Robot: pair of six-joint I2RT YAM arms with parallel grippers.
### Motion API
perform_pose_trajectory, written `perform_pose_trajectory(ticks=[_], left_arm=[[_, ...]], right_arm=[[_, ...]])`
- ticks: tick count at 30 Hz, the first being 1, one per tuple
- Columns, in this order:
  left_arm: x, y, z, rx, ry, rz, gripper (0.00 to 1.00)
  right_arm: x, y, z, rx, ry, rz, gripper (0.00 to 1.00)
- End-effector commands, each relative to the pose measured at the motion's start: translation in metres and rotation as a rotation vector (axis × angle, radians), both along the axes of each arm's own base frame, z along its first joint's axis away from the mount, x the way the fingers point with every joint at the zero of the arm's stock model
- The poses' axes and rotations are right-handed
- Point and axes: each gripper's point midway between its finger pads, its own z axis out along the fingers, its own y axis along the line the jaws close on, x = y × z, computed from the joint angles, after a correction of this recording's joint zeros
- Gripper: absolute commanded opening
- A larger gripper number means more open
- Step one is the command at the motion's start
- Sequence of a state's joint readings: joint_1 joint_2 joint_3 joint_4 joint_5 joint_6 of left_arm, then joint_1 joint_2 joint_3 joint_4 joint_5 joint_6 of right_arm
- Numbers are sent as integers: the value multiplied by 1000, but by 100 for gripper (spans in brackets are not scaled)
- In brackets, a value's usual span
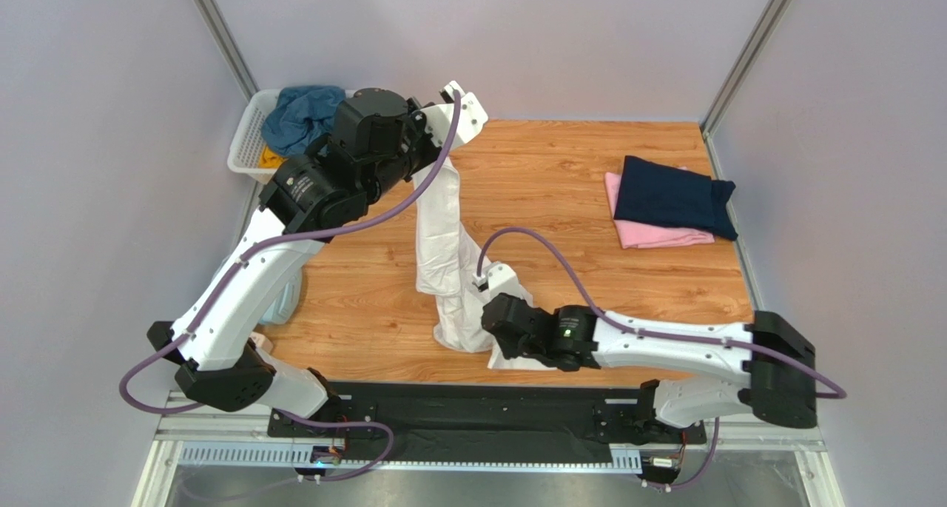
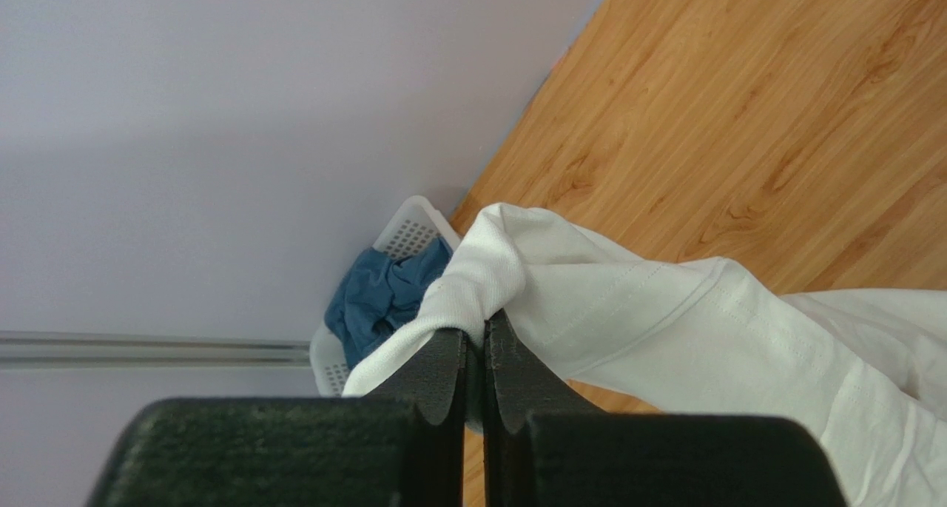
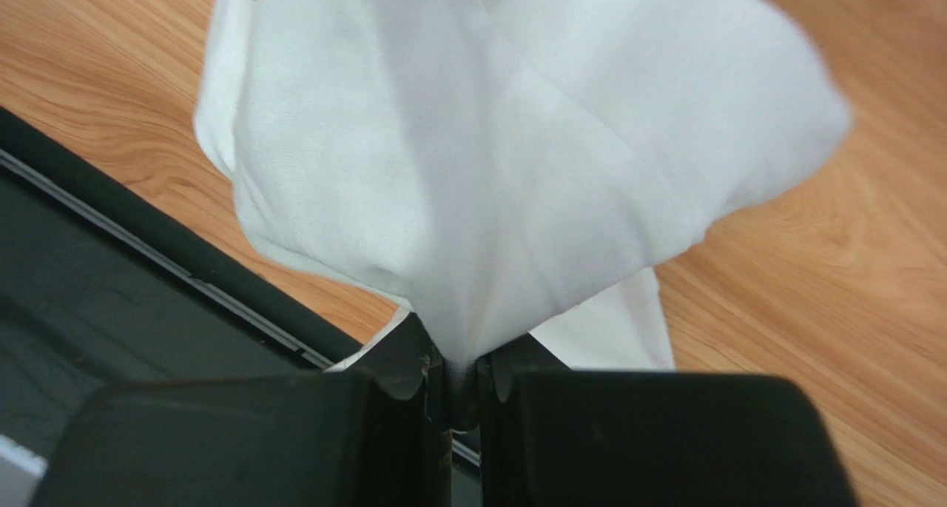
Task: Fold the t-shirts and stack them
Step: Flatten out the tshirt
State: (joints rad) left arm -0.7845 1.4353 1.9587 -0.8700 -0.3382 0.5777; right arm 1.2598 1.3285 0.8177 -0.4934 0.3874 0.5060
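Note:
The large white t-shirt [image 1: 442, 241] hangs stretched in a bunched strip between my two grippers. My left gripper [image 1: 431, 165] is raised near the table's far left and is shut on one end of the white shirt [image 2: 622, 307]. My right gripper [image 1: 487, 327] is low near the front edge and is shut on the other end of the shirt [image 3: 500, 174]. A folded navy t-shirt [image 1: 673, 196] lies on a folded pink t-shirt [image 1: 656, 232] at the far right. A teal-blue t-shirt [image 1: 300, 113] is crumpled in the basket, with a bit of yellow cloth [image 1: 268, 158] under it.
The white slatted basket [image 1: 247, 141] stands at the far left corner, also in the left wrist view [image 2: 411, 224]. A black strip [image 1: 467, 402] runs along the table's front edge. Grey walls close in the wooden table [image 1: 578, 174] on three sides.

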Motion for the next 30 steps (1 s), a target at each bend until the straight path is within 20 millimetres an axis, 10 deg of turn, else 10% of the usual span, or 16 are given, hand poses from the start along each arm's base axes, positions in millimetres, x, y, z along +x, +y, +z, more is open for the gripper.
perform_pose_trajectory(ticks=[1,5,17,30], left_arm=[[-5,9,36,-86,-90,17,0],[-7,11,38,-95,-92,18,0],[-14,19,49,-115,-112,21,0],[-18,16,36,-127,-75,4,0]], right_arm=[[16,-11,96,150,-146,-42,12],[17,-23,114,207,-167,-53,38],[-2,-10,50,145,11,-39,72],[36,-1,38,158,-9,-80,71]])
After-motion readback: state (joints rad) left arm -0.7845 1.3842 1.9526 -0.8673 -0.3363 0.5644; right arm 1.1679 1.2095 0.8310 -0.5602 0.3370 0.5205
